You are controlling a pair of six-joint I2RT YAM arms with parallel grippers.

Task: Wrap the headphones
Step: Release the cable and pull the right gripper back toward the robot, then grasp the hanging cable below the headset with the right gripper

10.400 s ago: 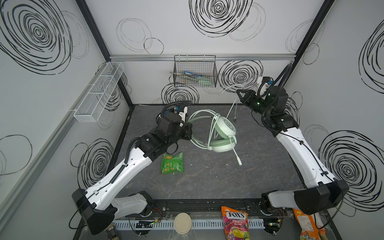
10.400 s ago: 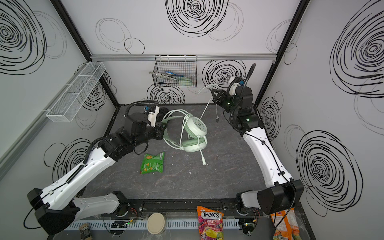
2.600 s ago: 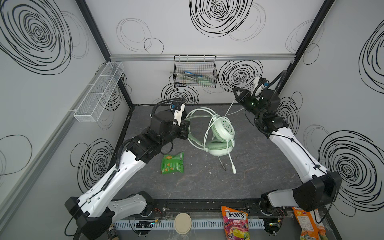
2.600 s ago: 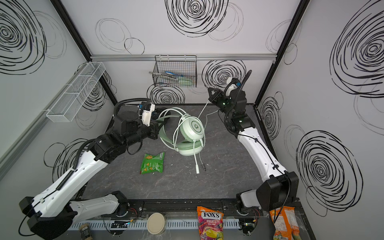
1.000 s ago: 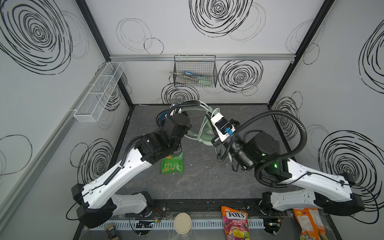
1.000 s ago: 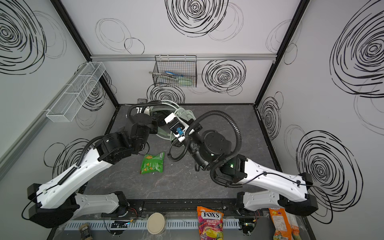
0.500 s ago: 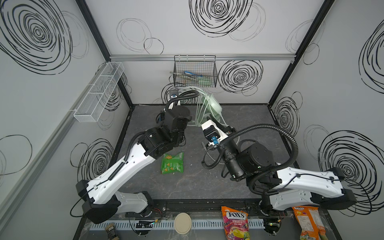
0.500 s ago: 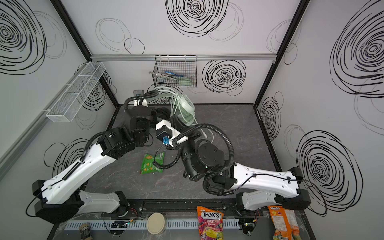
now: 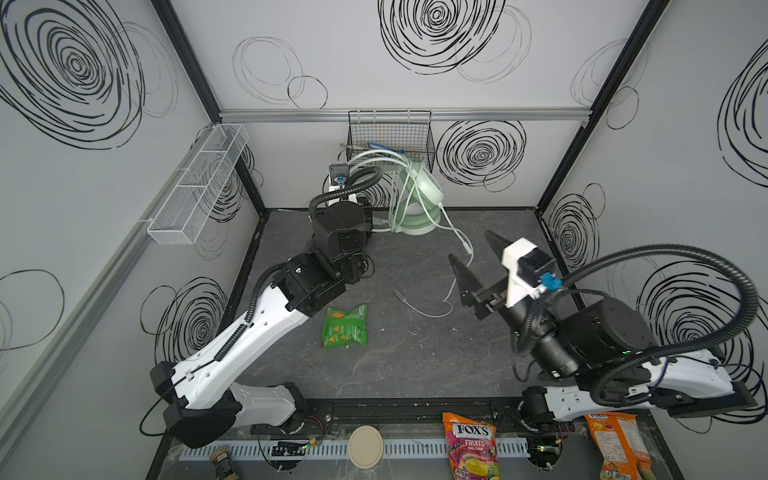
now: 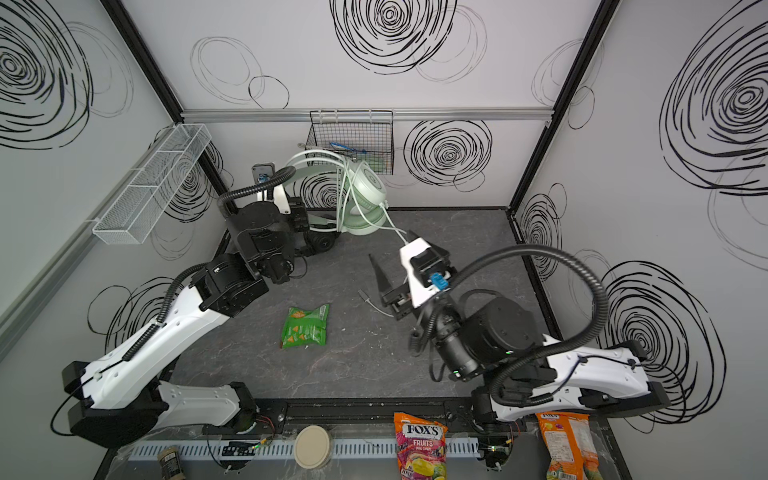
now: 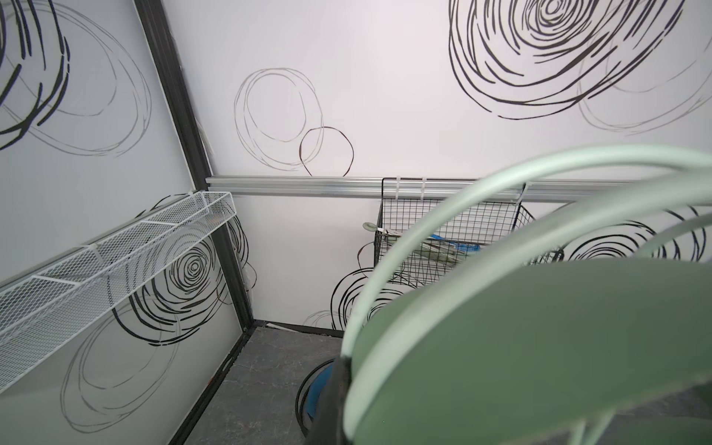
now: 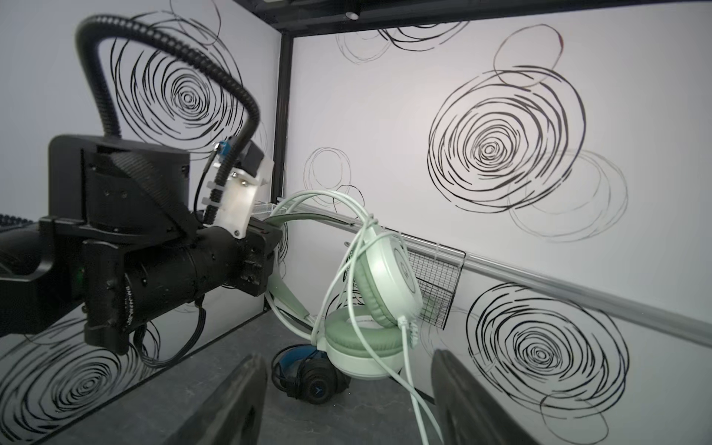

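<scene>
The mint green headphones (image 9: 415, 199) (image 10: 362, 195) hang tilted in the air at the back, in front of the wire basket. My left gripper (image 9: 374, 226) (image 10: 316, 226) is shut on their headband (image 11: 539, 346). Their pale cable (image 9: 459, 243) (image 12: 416, 404) is looped over the band and trails down to the table, its plug (image 9: 399, 294) lying loose. The black headphones (image 12: 312, 381) (image 10: 321, 240) lie on the table under the green ones. My right gripper (image 9: 469, 247) (image 10: 390, 245) (image 12: 346, 356) is open, raised to the right; the cable runs between its fingers, untouched.
A green snack bag (image 9: 345, 326) lies mid-table. A black wire basket (image 9: 390, 141) hangs on the back wall and a white mesh shelf (image 9: 195, 187) on the left wall. Candy bags (image 9: 469, 449) and a round lid (image 9: 365, 446) sit along the front rail.
My right gripper has opened and let the cable go, then swung back to the right. The cable end now lies on the table. The left arm still holds the green headphones up at the back.
</scene>
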